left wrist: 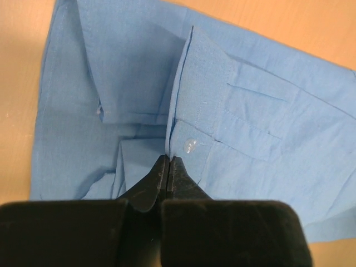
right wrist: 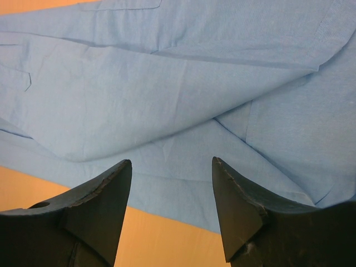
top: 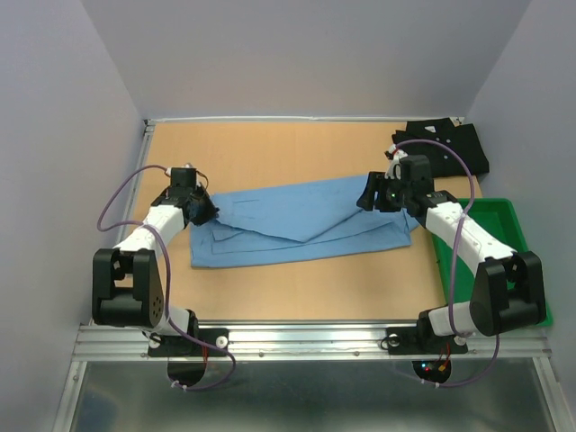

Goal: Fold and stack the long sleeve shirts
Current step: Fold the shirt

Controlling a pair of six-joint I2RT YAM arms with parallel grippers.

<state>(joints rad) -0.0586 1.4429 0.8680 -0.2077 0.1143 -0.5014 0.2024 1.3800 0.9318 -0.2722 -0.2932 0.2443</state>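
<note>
Clamped by left hand (left wrist: 168, 167) on cuff (left wrist: 207, 83) of light blue button-front cloth shirt (left wrist: 289, 139), right hand (right wrist: 169, 161) apart; thin pinch could slip once pulled.

Top view: left pincer (top: 205, 212) tips lost against left end of light blue shirt (top: 297, 225). Right arm hides part of green tray (top: 515, 220). At counter (top: 270, 153) far right corner, black shirt (top: 445, 148): buttons mere specks, folds unreadable. Left wrist view: cloth caught between closed tips unseen. Both wrist views crop the light blue shirt.
</note>
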